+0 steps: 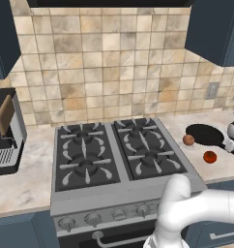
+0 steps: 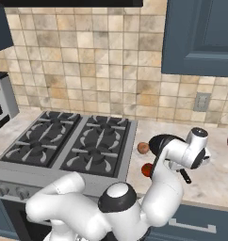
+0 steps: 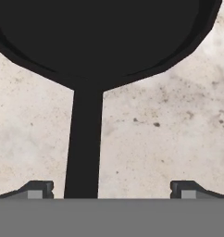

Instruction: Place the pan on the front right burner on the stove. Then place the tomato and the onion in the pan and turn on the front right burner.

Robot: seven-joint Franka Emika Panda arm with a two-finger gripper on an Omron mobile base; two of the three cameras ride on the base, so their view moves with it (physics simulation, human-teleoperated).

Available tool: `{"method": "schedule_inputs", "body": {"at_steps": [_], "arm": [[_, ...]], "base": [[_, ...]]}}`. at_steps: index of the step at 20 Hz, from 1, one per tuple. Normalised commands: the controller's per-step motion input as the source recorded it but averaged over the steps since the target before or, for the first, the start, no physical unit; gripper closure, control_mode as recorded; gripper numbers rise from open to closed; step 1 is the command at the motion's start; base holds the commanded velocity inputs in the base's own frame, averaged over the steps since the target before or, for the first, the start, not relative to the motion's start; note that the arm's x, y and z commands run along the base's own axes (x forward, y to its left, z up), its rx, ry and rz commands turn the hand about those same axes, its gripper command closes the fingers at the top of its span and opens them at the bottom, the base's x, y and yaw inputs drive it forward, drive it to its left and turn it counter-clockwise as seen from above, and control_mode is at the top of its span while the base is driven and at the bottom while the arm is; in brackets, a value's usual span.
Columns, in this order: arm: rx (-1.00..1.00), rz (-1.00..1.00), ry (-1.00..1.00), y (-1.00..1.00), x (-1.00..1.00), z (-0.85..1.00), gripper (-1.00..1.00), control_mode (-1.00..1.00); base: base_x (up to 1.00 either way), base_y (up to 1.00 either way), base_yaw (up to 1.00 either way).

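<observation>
I have the tool (image 3: pixel 111 190) spread wide above the pan (image 1: pixel 204 134) handle, which runs between the fingertips, nearer the left one, untouched. The pan sits on the bench (image 1: pixel 225 164) at the stove's (image 1: pixel 114 193) three o'clock, with the onion (image 1: pixel 188 140) touching its rim and the tomato (image 1: pixel 210 156) nearby. I can read no writing anywhere.

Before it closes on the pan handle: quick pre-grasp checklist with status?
1. Gripper open: ok, both tips stand wide apart.
2. Handle between the tips: ok, but the pan handle runs off-centre, nearer the left tip in the hand view.
3. Tips low enough to clamp the handle: cannot tell.
4. Front right burner free for the pan: ok, grate bare.
5. Tomato and onion out of the pan: ok, both lie on the counter beside it.
6. Burner off: ok as far as seen, no flame showing on the stove.
</observation>
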Motion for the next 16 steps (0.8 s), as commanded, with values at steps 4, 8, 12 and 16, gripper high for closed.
{"method": "schedule_inputs", "body": {"at_steps": [4, 8, 12, 16], "arm": [[0.0, 0.03, 0.0, -0.01, 0.0, -0.12, -1.0, -1.0], [0.02, 0.02, 0.0, 0.0, 0.0, -0.19, -1.0, -1.0], [0.02, 0.02, 0.0, 0.0, 0.0, -0.2, -1.0, -1.0], [0.0, 0.01, 0.0, 0.0, 0.0, -0.09, -1.0, -1.0]], "base": [[0.0, 0.0, 0.0], [0.0, 0.0, 0.0], [0.0, 0.0, 0.0], [0.0, 0.0, 0.0]]}}
